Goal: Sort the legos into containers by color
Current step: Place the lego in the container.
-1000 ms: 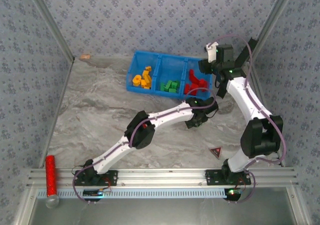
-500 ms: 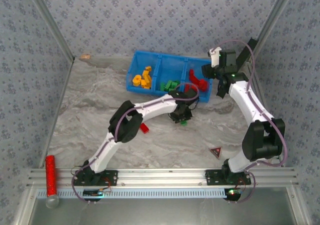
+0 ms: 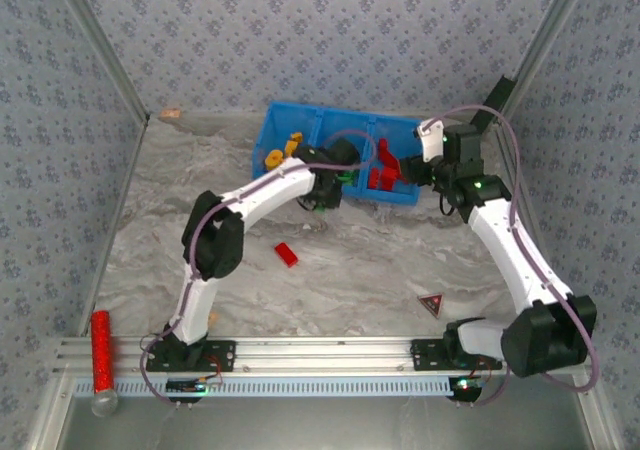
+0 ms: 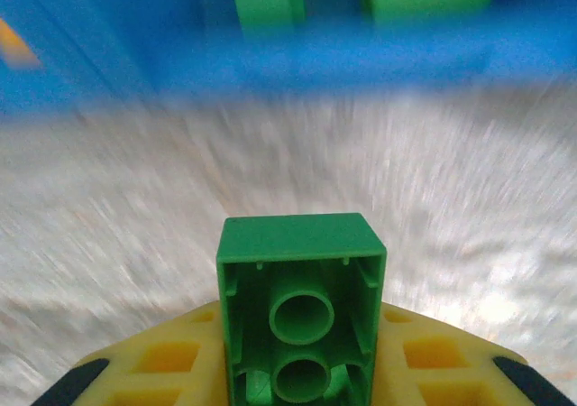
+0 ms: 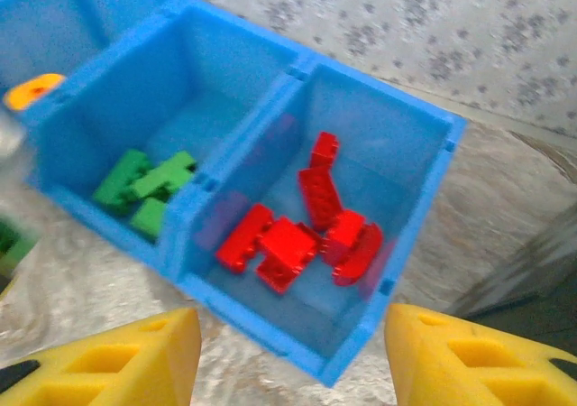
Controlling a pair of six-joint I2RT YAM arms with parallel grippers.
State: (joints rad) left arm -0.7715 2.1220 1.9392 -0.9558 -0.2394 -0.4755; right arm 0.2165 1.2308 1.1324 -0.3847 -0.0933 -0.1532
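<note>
Marbled grey tabletop. Left gripper pinches one green plastic brick, hollow underside showing; right gripper stands agape, empty.

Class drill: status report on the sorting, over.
Left claw shut on green brick near blue tray. Right claw open, empty, facing red compartment. One red brick loose on table; nothing blocking.

Left arm stretched far forward, left gripper clamped on a green lego; right arm bent inward, right gripper angled downward, jaws apart and holding nothing.
</note>
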